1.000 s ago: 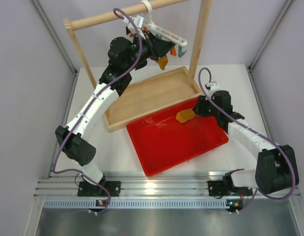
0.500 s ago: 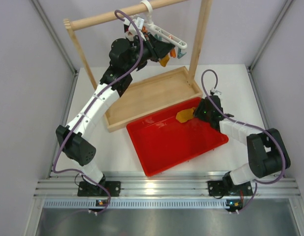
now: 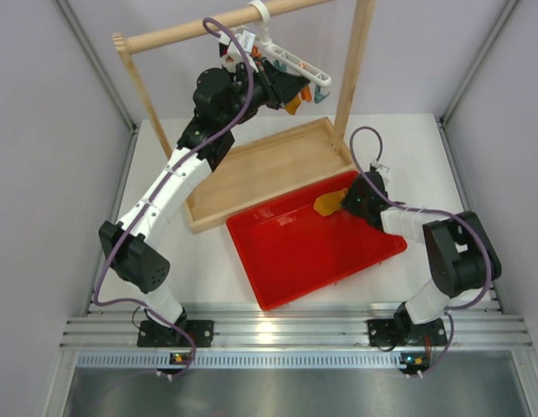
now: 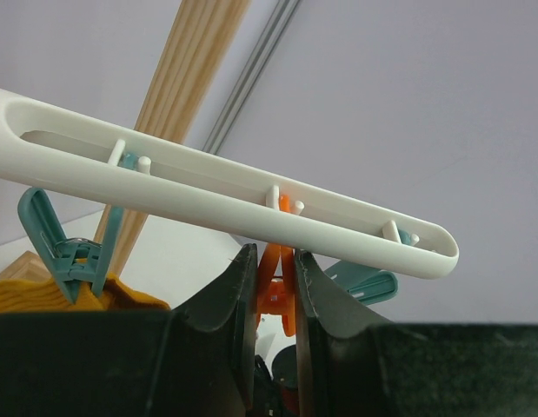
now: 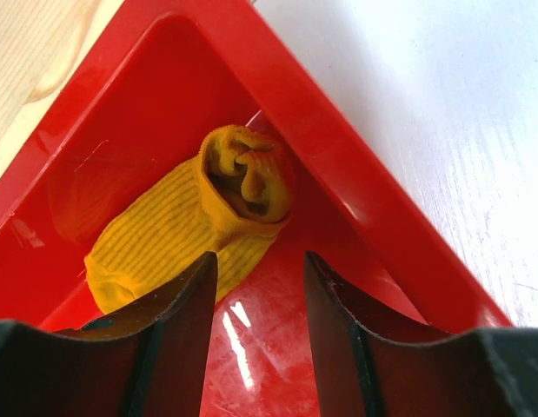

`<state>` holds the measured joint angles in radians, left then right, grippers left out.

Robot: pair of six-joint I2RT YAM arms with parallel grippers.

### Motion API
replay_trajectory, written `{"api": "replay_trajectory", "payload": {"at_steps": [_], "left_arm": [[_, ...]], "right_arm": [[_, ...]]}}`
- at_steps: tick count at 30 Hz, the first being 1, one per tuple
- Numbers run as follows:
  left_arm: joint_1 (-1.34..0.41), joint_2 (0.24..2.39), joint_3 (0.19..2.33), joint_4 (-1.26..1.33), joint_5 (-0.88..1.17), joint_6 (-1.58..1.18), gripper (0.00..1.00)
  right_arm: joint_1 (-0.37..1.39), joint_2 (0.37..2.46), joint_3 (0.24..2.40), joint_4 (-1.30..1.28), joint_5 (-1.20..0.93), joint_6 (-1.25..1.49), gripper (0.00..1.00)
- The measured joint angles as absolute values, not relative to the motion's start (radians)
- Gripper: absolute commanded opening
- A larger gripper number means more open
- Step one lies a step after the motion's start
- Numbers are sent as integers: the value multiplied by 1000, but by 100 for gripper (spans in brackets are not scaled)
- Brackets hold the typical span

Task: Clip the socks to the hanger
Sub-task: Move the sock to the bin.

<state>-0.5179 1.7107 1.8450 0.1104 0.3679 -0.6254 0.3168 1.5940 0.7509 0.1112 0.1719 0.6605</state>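
One mustard sock (image 4: 25, 300) hangs at a teal clip (image 4: 60, 248) on the smooth white plastic hanger (image 4: 225, 195), apparently clipped. The left gripper (image 4: 275, 256) has its jaws clenched on an orange clip (image 4: 279, 295). The second sock (image 5: 182, 226), ribbed knit and bunched, lies in a corner of the glossy red tray (image 5: 364, 208). The right gripper (image 5: 260, 261) hovers over it, jaws released. Roughly half the task seems left.

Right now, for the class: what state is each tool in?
Left tool: closed, pinching an orange clip on the hanger.
Right tool: open over the sock in the red tray, empty.
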Motion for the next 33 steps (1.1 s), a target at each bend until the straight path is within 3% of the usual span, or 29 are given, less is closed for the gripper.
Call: {"api": "replay_trajectory", "payload": {"at_steps": [6, 9, 12, 13, 16, 24, 33], "left_arm": [[-518, 1711, 1845, 110, 368, -625, 0], [-518, 1711, 1845, 110, 368, -625, 0], [-518, 1711, 1843, 110, 366, -625, 0], [-518, 1711, 1843, 110, 366, -625, 0], [-517, 1711, 1843, 110, 366, -624, 0], [-516, 1711, 1840, 110, 366, -622, 0], [-514, 1711, 1838, 110, 367, -620, 0]], "right_arm": [[318, 1623, 754, 140, 172, 665, 42], [319, 1636, 757, 154, 179, 662, 36], [321, 1655, 769, 163, 199, 646, 26], [323, 1661, 771, 168, 205, 636, 14], [330, 1670, 773, 171, 202, 599, 0], [351, 1615, 712, 210, 13, 347, 0], [370, 1501, 762, 50, -363, 23, 0]]}}
